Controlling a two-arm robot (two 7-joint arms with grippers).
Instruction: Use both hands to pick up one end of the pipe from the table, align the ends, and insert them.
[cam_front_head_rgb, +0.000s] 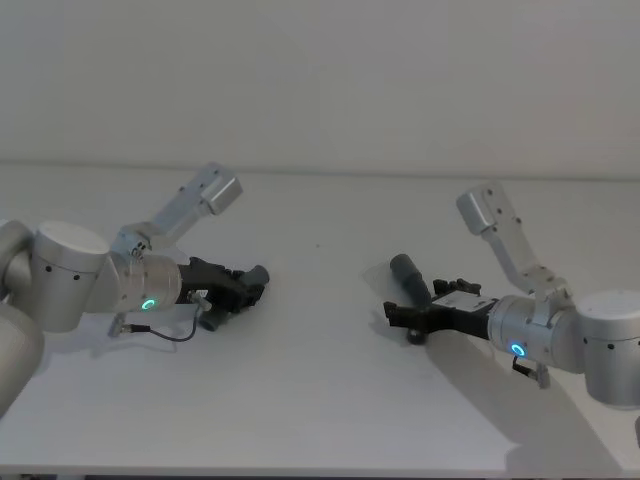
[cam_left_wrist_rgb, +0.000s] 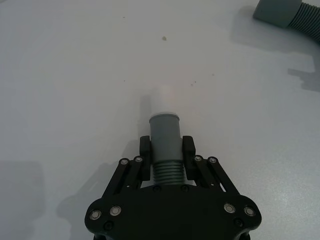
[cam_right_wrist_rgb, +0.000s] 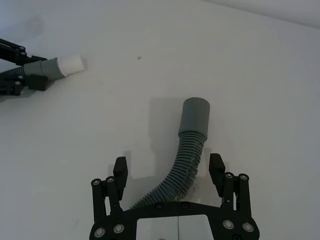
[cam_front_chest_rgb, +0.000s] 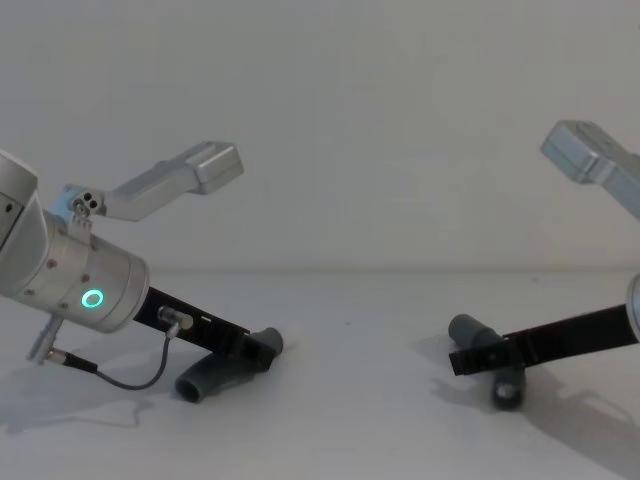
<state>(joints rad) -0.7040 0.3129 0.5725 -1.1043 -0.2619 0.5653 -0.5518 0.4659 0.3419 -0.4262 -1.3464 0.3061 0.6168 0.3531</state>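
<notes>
No writing, label, brand, number or sign can be read anywhere in these views.
</notes>
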